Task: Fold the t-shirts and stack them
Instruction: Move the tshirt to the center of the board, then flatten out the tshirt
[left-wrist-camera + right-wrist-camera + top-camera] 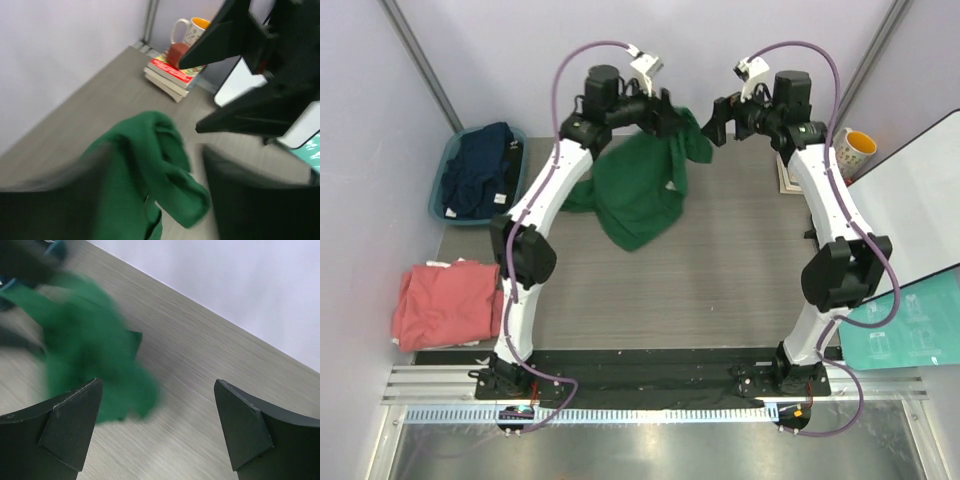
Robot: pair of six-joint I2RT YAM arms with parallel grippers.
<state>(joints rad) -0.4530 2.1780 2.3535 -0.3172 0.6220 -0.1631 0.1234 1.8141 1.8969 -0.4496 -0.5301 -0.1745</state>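
Up at the far middle of the table (740, 270), the left gripper (668, 112) sits right at the bunched top of the green t-shirt (640, 195). From its own wrist camera the fingers (250, 200) are only dark smears, but they stand apart, with green cloth in the gap. Whether a fold hangs on one finger is impossible to tell through the blur.

The rest of the shirt spills down onto the table in a loose heap. Its left edge is hidden behind the left arm (545, 200), and a small white label can be made out.

Facing it, the right gripper (713, 120) is spread wide with nothing between its jaws. In that wrist view the shirt is a green blur past one finger, and whether they touch is unclear.

Off to the left, the navy t-shirt (480, 170) is crumpled in the tub (440, 190), and the pink t-shirt (445, 305) lies at the table's near left edge.

At the far right stands a mug (855, 150). The books (172, 75) under it show properly only from the left wrist.
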